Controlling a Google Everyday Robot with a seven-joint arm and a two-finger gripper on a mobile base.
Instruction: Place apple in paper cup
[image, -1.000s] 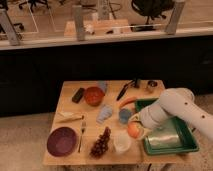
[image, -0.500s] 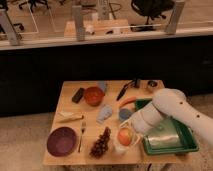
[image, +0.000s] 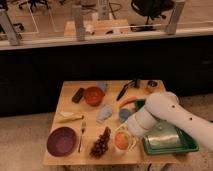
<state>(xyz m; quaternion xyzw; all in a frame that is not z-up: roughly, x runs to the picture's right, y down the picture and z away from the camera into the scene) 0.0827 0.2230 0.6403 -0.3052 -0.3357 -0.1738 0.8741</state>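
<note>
The apple (image: 121, 140), orange-yellow with a red blush, sits in the mouth of the white paper cup (image: 125, 148) near the table's front edge. My gripper (image: 128, 134) is at the end of the white arm that reaches in from the right, open above the apple. The arm's wrist hides part of the cup's right side.
On the wooden table (image: 70, 100): a purple bowl (image: 61, 140), fork (image: 81, 134), grapes (image: 101, 144), red bowl (image: 93, 95), blue-grey cup (image: 124, 115), orange carrot (image: 127, 101), black objects at the back, and a green tray (image: 167, 142) at right.
The arm has carried the apple left and down from beside the green tray to the white cup. The apple now rests in the cup's mouth.
</note>
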